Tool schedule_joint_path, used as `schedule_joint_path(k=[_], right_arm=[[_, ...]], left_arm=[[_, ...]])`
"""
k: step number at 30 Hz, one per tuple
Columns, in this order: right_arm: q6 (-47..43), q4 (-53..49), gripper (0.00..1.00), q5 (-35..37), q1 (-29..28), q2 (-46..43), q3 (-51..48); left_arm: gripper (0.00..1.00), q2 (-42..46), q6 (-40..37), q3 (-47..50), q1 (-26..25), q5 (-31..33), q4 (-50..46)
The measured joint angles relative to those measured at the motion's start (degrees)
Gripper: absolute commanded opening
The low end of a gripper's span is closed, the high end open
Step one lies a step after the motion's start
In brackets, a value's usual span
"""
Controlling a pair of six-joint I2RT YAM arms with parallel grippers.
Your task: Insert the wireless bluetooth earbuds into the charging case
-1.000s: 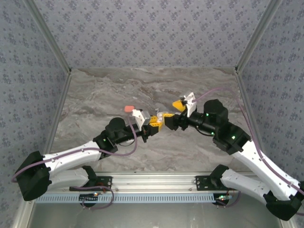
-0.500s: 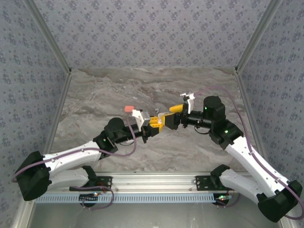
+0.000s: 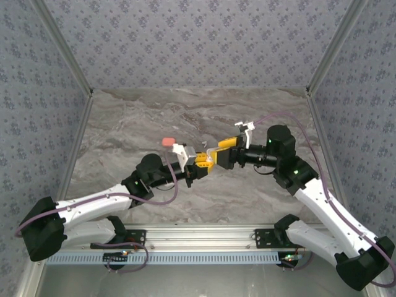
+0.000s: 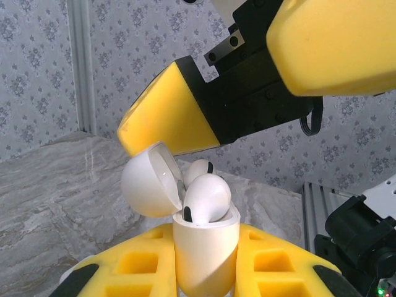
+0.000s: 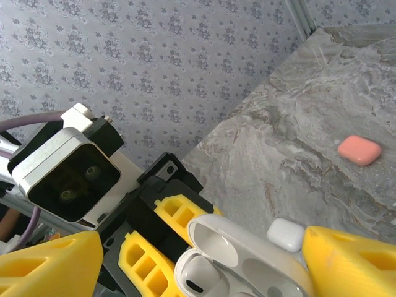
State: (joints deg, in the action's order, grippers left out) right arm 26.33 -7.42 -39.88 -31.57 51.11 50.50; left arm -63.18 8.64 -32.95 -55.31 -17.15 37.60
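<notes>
The stems of the two white earbuds [image 4: 207,197] are hidden inside the charging case [image 4: 205,247]. Their rounded heads stick out of it, the far one half covered by the near one. In the right wrist view the case is cut off by the bottom edge, and from above it shows as a small white shape between the two grippers.

The left gripper [image 3: 201,162] has its jaws closed on the case body, over the middle of the bench [image 3: 136,117]. The right gripper [image 3: 221,148] hangs over it with jaws spread wide. One of its yellow fingers [image 4: 167,120] sits just behind the lid [image 4: 148,182]; whether they touch I cannot tell. On the bench lie a pink case [image 5: 359,150] and, nearer the grippers, a small closed white box [image 5: 286,234], apart from each other.

In the left wrist view the held case stands upright, long axis vertical, mouth up, lid swung open to the left.
</notes>
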Motion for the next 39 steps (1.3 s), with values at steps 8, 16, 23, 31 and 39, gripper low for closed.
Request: schedule_joint_path(k=[8,16,23,31,39], right_arm=[[-0.2,-3.5,0.81,-0.3,-0.7,-4.3,-0.2],[-3.1,-12.9,0.83,7.5,-0.7,-8.2,0.4],[-5.6,-25.2,0.94,26.3,-0.7,-14.7,4.4],[-4.1,-31.9,1.0,37.5,-0.7,-21.3,4.3],[-3.7,-36.4,1.0,41.0,-0.7,-22.3,3.7]], left_arm=[[0.0,-1.0,0.4,-0.4,-0.2,2.5,-0.4],[0.0,-3.1,0.9,-1.8,-0.2,3.8,-0.9],[0.0,-13.2,4.4,-10.1,1.1,4.8,-6.3],[0.0,-31.3,14.9,-19.9,3.7,4.6,-9.7],[0.0,-45.7,26.9,-28.0,4.3,1.9,-12.9]])
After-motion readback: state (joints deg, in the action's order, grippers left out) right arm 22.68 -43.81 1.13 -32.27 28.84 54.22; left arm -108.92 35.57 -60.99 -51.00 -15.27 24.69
